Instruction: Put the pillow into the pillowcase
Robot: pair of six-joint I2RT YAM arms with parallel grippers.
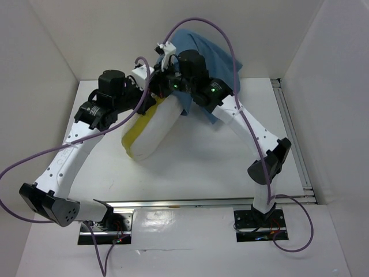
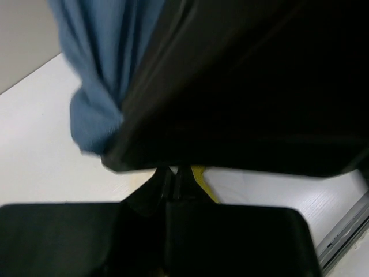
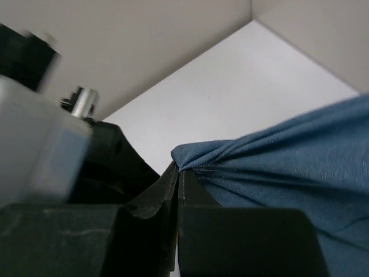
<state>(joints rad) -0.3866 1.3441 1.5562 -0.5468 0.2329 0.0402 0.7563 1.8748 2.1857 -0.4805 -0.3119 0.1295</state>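
I see the pillowcase (image 1: pixel 207 55) at 12 o'clock. It is soft blue cloth, matt and full of folds. The pillow (image 1: pixel 151 134) near the middle is pale cloth and looks smooth. The table (image 1: pixel 190 167) is white, flat and matt. The arm shells (image 1: pixel 69 161) look like hard plastic, white and black, a bit shiny. The purple cable (image 1: pixel 199 20) looks smooth and rubbery. At 6 o'clock the metal rail (image 1: pixel 190 202) gleams.

Pillow (image 1: pixel 151 130) top hid. behind arms (image 1: pixel 193 66) + pillowcase (image 1: pixel 202 49).
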